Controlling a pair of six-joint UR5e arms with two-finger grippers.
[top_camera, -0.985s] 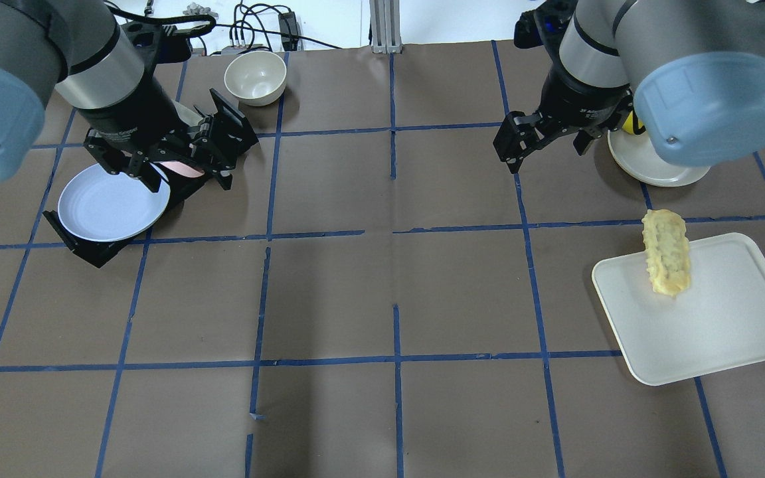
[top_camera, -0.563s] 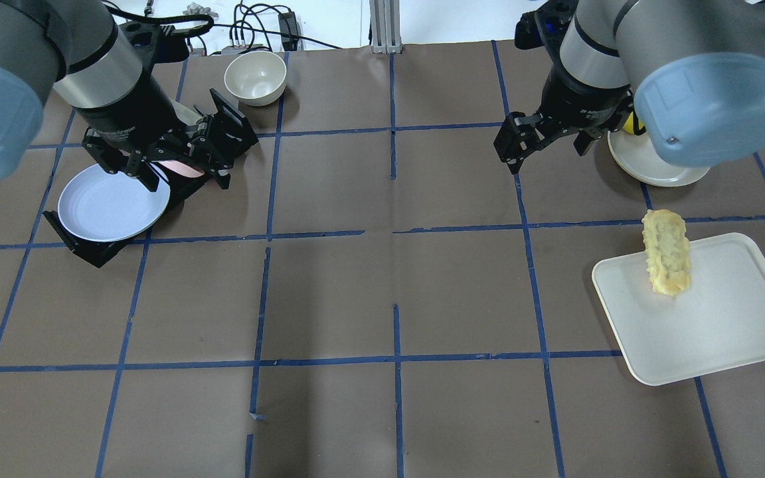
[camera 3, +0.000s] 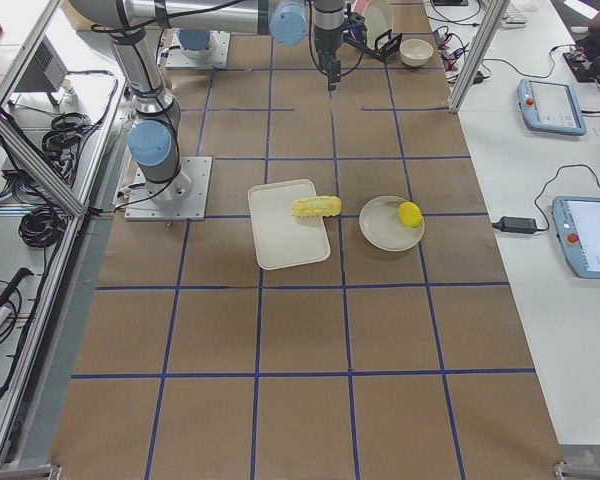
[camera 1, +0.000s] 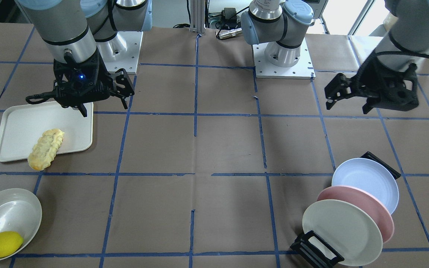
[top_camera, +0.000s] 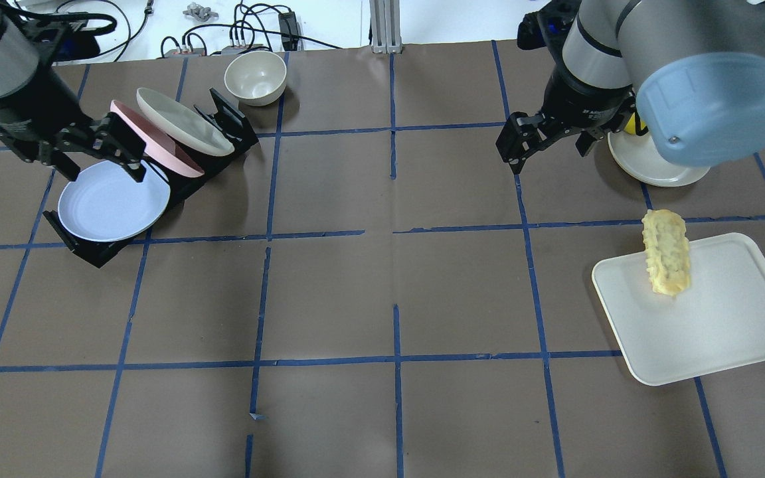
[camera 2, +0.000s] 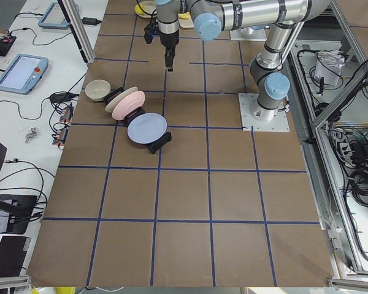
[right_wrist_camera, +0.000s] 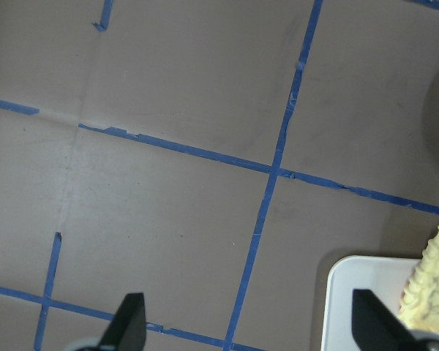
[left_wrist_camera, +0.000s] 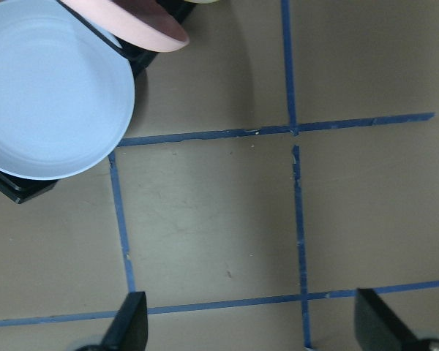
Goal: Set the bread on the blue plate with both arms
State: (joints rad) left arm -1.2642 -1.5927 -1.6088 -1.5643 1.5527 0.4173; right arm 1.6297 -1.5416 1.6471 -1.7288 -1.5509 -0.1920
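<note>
bread (top_camera: 667, 255) on tray (top_camera: 721, 322) rim, blue plate (top_camera: 113, 202) racked

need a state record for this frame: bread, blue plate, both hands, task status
bread: lies on the white tray, one end overhanging its edge
blue plate: tilted in the black rack, end slot, beside the pink plate
left hand: open, empty, raised near the rack
right hand: open, empty, apart from the bread
task status: bread not yet grasped; blue plate not yet out of the rack
</note>
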